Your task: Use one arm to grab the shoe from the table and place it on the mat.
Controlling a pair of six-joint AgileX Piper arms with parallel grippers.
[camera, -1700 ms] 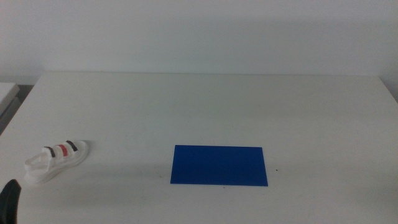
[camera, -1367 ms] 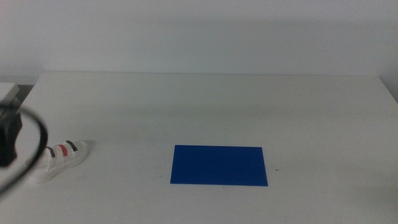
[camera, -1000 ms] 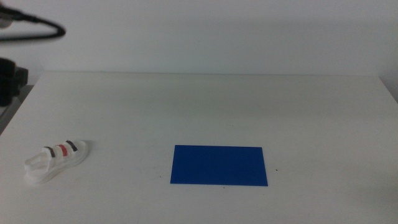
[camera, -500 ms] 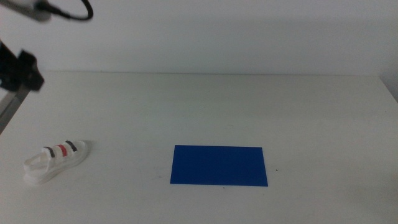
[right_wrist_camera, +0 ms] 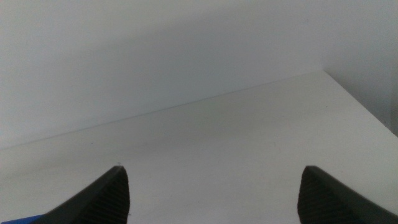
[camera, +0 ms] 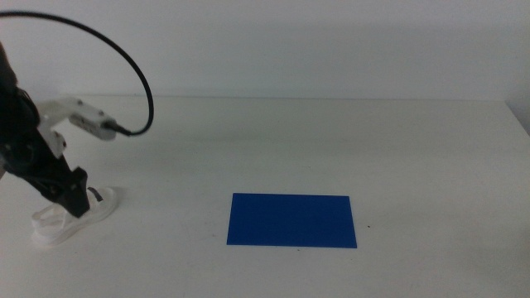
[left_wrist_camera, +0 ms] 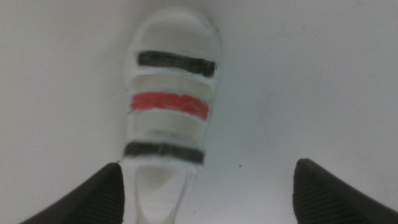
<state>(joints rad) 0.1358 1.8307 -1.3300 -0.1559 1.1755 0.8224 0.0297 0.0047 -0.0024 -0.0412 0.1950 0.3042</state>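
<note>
The white shoe (camera: 60, 225) with two black straps and one red strap lies on the white table (camera: 273, 141) at the near left. My left arm comes in from the left, and its gripper (camera: 77, 201) hangs right over the shoe, hiding its middle. In the left wrist view the left gripper (left_wrist_camera: 208, 167) is open and empty above the shoe (left_wrist_camera: 171, 106), whose heel end lies close to one jaw. The blue mat (camera: 291, 219) lies flat at the table's centre front, well to the right of the shoe. My right gripper (right_wrist_camera: 212, 171) is open and empty, out of the middle view.
A black cable loop (camera: 124, 54) arches above the left arm. A white part of the arm (camera: 83, 116) sticks out to the right. A sliver of the blue mat (right_wrist_camera: 18, 219) shows in the right wrist view, with the table's far edge (right_wrist_camera: 186, 102) beyond.
The left arm has swung from the upper left corner down and over the shoe. The shoe and the mat have not moved.
</note>
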